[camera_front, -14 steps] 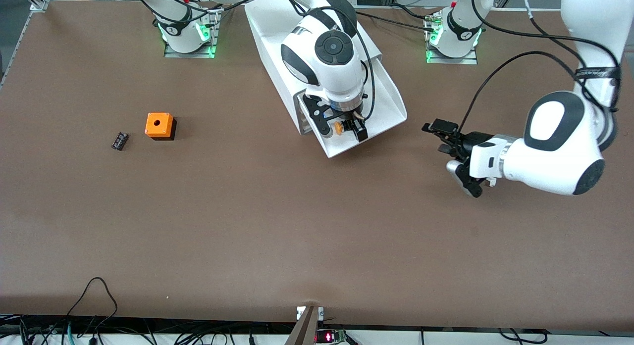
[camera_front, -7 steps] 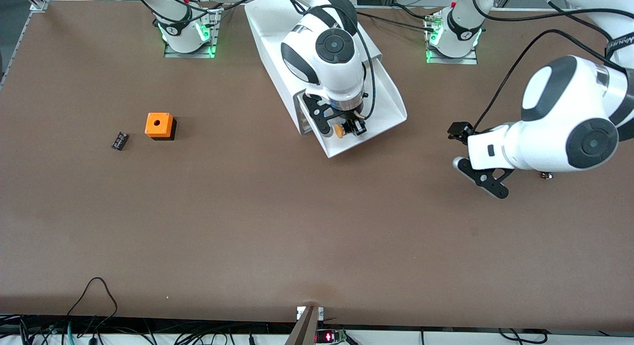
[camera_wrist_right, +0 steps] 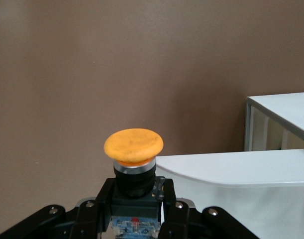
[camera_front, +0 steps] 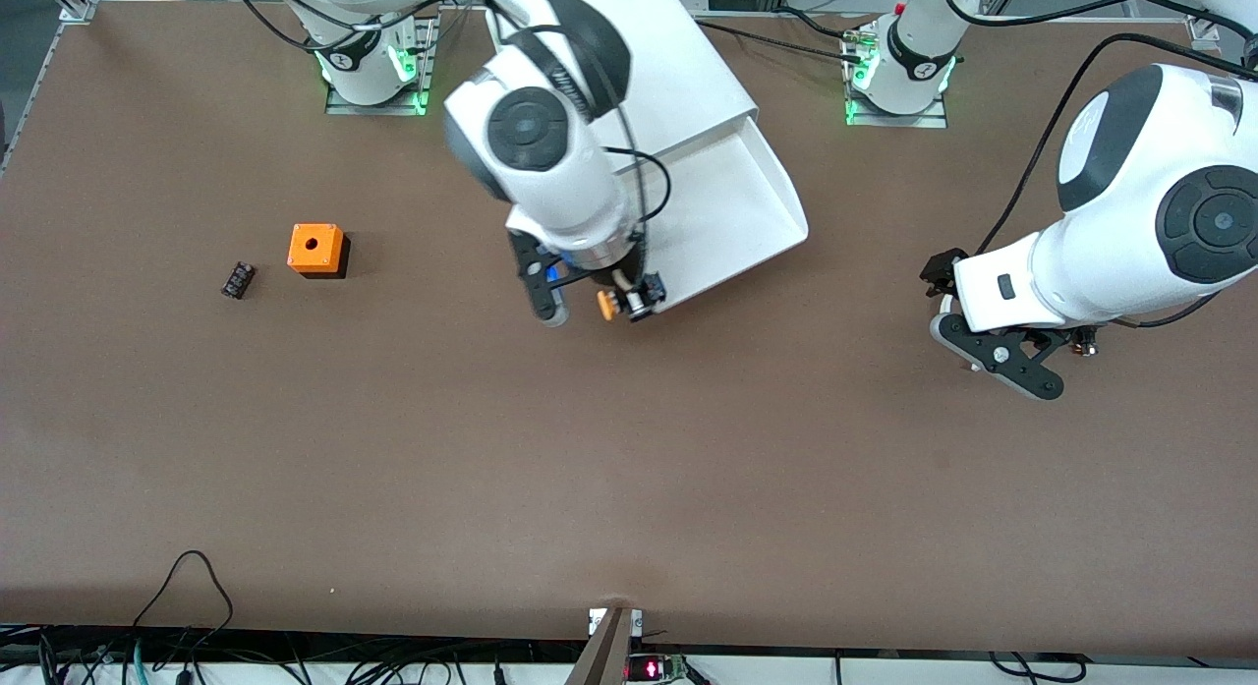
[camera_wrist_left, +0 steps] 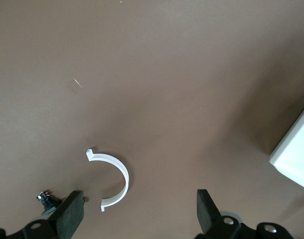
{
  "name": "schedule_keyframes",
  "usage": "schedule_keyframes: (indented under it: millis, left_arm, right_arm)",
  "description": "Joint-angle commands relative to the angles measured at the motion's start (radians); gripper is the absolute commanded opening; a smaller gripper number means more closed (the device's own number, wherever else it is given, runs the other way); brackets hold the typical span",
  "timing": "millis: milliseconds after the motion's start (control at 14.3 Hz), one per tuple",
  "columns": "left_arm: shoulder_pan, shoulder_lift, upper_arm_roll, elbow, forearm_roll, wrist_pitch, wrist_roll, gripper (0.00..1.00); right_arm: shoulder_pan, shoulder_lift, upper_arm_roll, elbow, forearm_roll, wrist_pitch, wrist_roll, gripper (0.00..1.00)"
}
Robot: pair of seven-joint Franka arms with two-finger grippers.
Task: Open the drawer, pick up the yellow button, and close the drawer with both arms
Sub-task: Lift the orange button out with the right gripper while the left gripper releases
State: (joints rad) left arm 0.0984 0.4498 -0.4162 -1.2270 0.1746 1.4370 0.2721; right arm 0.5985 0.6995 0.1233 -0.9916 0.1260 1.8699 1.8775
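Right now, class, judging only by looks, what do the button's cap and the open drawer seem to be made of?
Button cap: probably matte orange plastic, evenly coloured and slightly grainy, above a shiny silvery ring, perhaps metal.
Drawer: likely smooth white plastic or painted sheet; thin walls, soft sheen. Uncertain which.

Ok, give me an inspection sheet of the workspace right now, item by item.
Surface: brown table, bare in the middle.
Job's things: drawer open; button lifted out, over its front edge.
Clutter: orange cube, small black part, white half-ring clip.
Grippers: right gripper shut on button; left gripper open, waiting over the table.
Cables: black wires along the table's near edge.
Surroundings: white arm bases with green lights at the back, small device with a red light at the near edge.
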Motion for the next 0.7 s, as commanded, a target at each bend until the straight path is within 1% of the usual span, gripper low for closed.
schedule_keyframes:
  millis: [0,70,140,210,419,629]
  left_arm:
    - [-0.006,0.004,0.001,0.004,0.013,0.011,-0.127,1.00]
    - [-0.008,0.004,0.001,0.003,-0.009,0.034,-0.236,1.00]
    - [-0.006,0.003,0.001,-0.017,-0.050,0.064,-0.340,1.00]
    - [-0.011,0.003,-0.003,-0.050,-0.079,0.089,-0.443,1.00]
    - [-0.077,0.004,-0.006,-0.127,-0.086,0.250,-0.683,1.00]
    - [-0.135,0.004,-0.004,-0.218,-0.078,0.399,-0.902,1.00]
  right_arm:
    - [-0.025,-0.005,0.024,0.027,0.049,-0.020,-0.004,0.00]
    - [-0.026,-0.012,0.024,0.027,0.049,-0.023,-0.014,0.00]
    - [-0.028,-0.018,0.021,0.027,0.047,-0.052,-0.085,0.00]
    - [-0.031,-0.029,0.010,0.027,0.044,-0.105,-0.207,0.00]
    - [-0.110,-0.044,0.010,0.024,0.043,-0.202,-0.513,0.00]
    - [-0.180,-0.087,0.001,0.021,0.032,-0.342,-0.806,0.00]
